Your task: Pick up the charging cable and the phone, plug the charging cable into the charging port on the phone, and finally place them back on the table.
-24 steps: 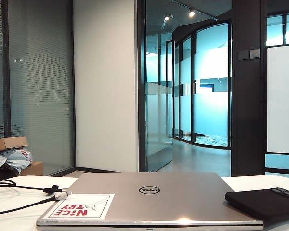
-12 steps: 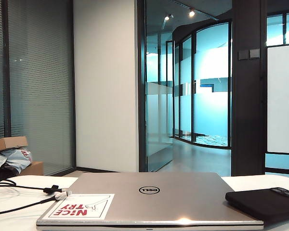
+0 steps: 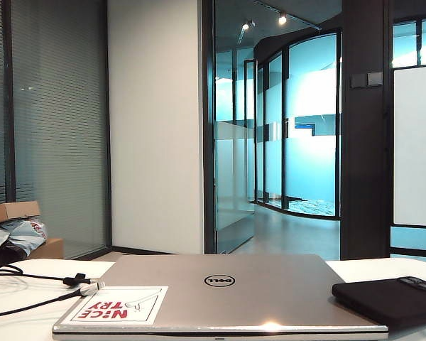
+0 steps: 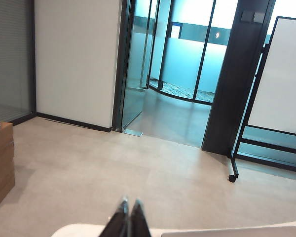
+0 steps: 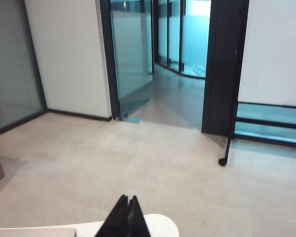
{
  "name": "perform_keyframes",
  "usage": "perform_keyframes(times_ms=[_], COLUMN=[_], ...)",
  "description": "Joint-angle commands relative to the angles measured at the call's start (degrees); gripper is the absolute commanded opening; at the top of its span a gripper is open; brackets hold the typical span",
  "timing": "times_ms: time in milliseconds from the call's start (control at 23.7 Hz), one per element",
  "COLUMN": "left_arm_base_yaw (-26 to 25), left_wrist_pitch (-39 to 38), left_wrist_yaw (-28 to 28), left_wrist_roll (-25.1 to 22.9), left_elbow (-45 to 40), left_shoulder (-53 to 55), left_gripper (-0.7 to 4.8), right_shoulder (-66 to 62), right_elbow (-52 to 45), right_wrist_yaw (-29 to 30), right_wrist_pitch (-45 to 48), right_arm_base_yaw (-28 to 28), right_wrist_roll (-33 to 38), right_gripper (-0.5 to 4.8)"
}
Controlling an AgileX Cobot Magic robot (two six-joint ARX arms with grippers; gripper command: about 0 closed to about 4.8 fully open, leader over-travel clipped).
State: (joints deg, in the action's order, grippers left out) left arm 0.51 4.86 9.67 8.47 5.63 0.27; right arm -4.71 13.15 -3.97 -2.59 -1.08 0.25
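Observation:
The black charging cable lies on the white table at the left of the exterior view, its whitish plug tip beside the laptop's corner. The matte-black phone rests at the right, leaning on the laptop's edge, camera bump up. Neither arm shows in the exterior view. My left gripper is shut and empty, pointing out over the table's far edge toward the floor. My right gripper is shut and empty too, above the table's rounded corner. Cable and phone are out of both wrist views.
A closed silver Dell laptop with a red-lettered sticker fills the table's middle between cable and phone. Cardboard boxes and bags sit beyond the table at the left. A wheeled whiteboard stand is on the floor beyond.

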Motion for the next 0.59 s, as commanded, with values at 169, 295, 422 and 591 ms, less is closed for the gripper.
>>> perform_keyframes(times_ms=[169,295,422,591], left_arm_base_yaw=[-0.07,-0.04,-0.04,-0.02], left_wrist_pitch=[1.73,5.22,7.52,9.49], left_wrist_yaw=[0.0,0.0,0.0,0.0], left_wrist_roll=[-2.56,-2.95,-4.39,-5.51], left_elbow=[2.64,4.61,6.14,10.78], left_shoulder=[3.91,10.32,15.34,26.45], left_gripper=[-0.05,-0.05,-0.05,-0.05], right_shoulder=[-9.33,-15.3,-18.82,-25.27], right_elbow=[7.02,11.43,13.9,18.36], right_wrist_yaw=[3.67,5.7,5.9,6.23], right_wrist_pitch=[1.6,2.16,2.99,2.86], right_arm_base_yaw=[-0.15,-2.01,-4.44,-12.11], right_wrist_roll=[0.17,0.15,0.13,-0.96], right_gripper=[-0.06,-0.06,-0.06,-0.06])
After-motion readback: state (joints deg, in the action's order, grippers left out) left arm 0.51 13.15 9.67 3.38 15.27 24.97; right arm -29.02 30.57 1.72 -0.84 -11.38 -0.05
